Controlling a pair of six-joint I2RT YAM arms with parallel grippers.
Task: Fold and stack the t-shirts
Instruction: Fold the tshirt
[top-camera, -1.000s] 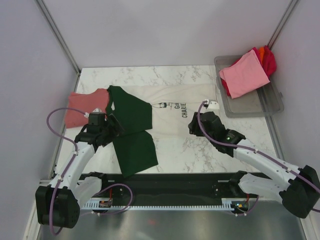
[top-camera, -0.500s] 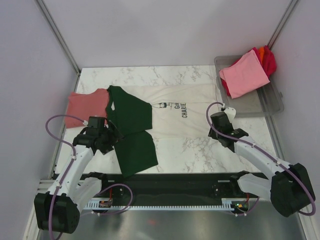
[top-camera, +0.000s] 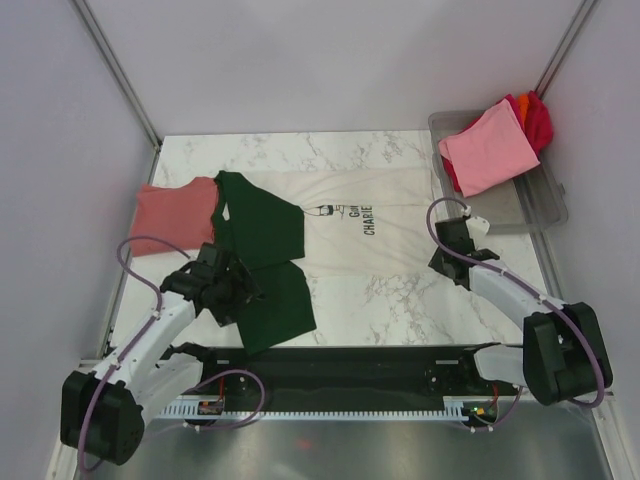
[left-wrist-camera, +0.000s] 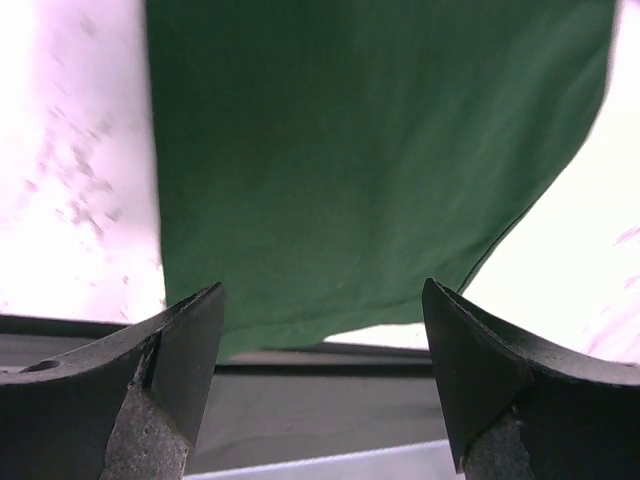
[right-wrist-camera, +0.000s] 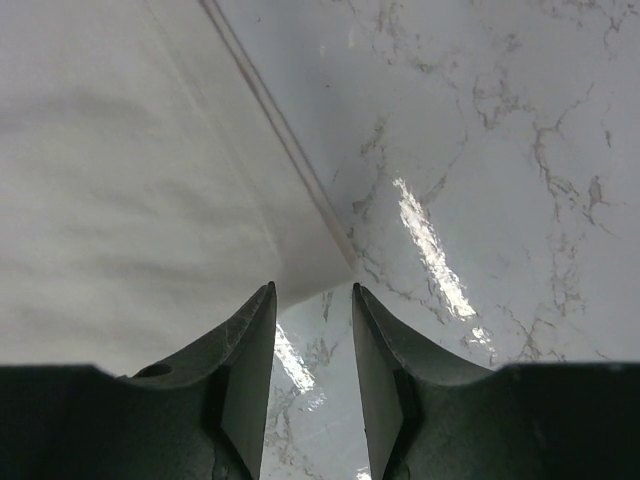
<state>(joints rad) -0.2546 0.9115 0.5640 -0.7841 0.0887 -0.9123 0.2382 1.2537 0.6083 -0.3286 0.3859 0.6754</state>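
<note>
The cream-white t-shirt (top-camera: 370, 250) is partly folded in the middle of the marble table (top-camera: 400, 300), print upward, probably to be folded further where it lies. At its left are its own dark green sleeves, one of which touches the brick-red t-shirt (top-camera: 170, 215) at the far left. The left gripper (left-wrist-camera: 322, 300) is held wide open over the green sleeve's near edge, apparently to take it. The right gripper (right-wrist-camera: 312, 295), jaws only slightly apart and empty, is placed at the white hem corner.
</note>
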